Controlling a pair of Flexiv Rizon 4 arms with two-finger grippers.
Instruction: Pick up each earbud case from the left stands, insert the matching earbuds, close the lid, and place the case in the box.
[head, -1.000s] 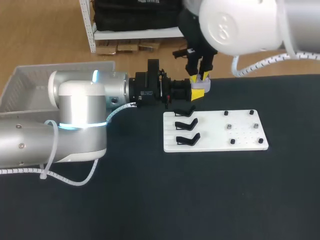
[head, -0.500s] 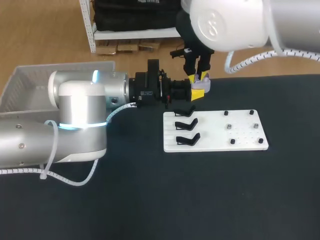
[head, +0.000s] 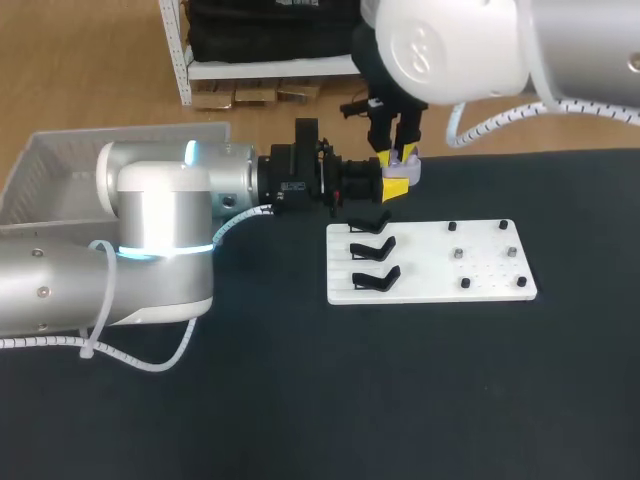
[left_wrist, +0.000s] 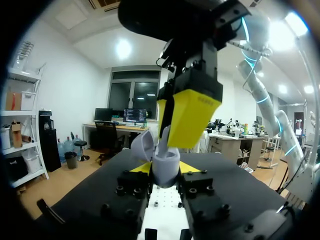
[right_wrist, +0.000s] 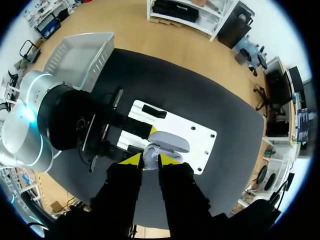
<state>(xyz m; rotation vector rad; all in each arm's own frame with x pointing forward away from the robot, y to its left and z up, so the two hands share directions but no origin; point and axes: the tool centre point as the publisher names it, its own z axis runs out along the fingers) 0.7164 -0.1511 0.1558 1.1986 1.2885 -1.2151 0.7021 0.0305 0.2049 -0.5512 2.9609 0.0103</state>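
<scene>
A pale lavender earbud case (head: 406, 172) hangs above the table behind the white board, its lid (left_wrist: 142, 146) open. My left gripper (left_wrist: 167, 168) lies level and is shut on the case body (left_wrist: 166, 169) from both sides. My right gripper (head: 399, 153) comes straight down onto the case from above. Its yellow fingers (left_wrist: 192, 114) stand close together on a small pale earbud (right_wrist: 149, 151) at the case's open mouth (right_wrist: 169, 141). Little of the earbud shows between the right gripper (right_wrist: 150, 159) tips.
The white board (head: 432, 262) lies at mid-table with three empty black stands (head: 372, 250) on its left side and small pegs (head: 485, 254) on its right. A pale box (head: 60, 165) sits at the far left behind my left arm.
My right arm has shifted slightly to the left over the case. The left arm and the case have kept still.
</scene>
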